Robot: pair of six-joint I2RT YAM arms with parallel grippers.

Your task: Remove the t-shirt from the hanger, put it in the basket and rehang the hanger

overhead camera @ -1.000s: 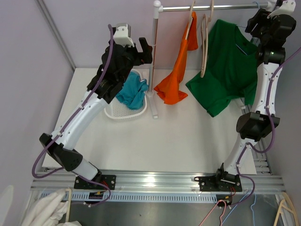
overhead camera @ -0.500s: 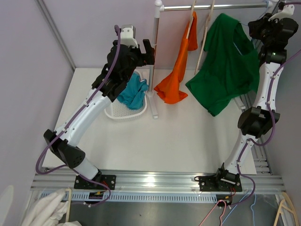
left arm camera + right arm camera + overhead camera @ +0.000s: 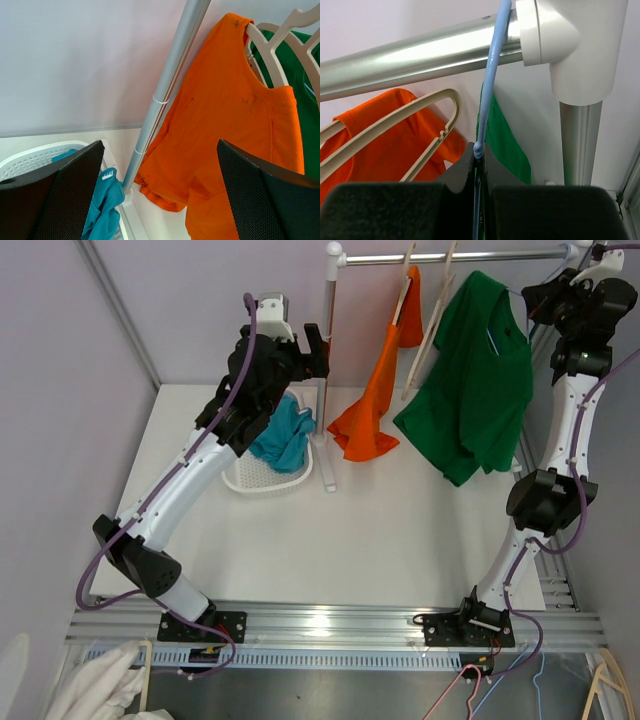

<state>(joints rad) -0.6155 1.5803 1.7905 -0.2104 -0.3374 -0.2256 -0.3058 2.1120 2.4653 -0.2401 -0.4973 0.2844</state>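
Since a second ago the left claw (image 3: 160, 167) has held its place; it hangs released before the orange shirt (image 3: 225, 125). The right claw (image 3: 477, 170) has clenched on the hanger (image 3: 492, 75) under the rail (image 3: 410, 60), with the green t-shirt (image 3: 480, 370) just below it. That thin wire may slip, or a tug may unhook everything.

Both arms are built alike. The left arm (image 3: 195, 475) and the right arm (image 3: 563, 430) each have slim white tubular links joined by bulky matte black joint housings (image 3: 545, 502). A purple cable (image 3: 238, 350) runs loosely along the outside of each arm and bows out in loops near the lower joints. Each arm ends in a flat black base plate (image 3: 205, 625). The left fingers (image 3: 75, 195) are broad black blades faced with a fine, mesh-like texture. The right fingers (image 3: 385, 210) are black too, with soft, dull, foam-like faces.
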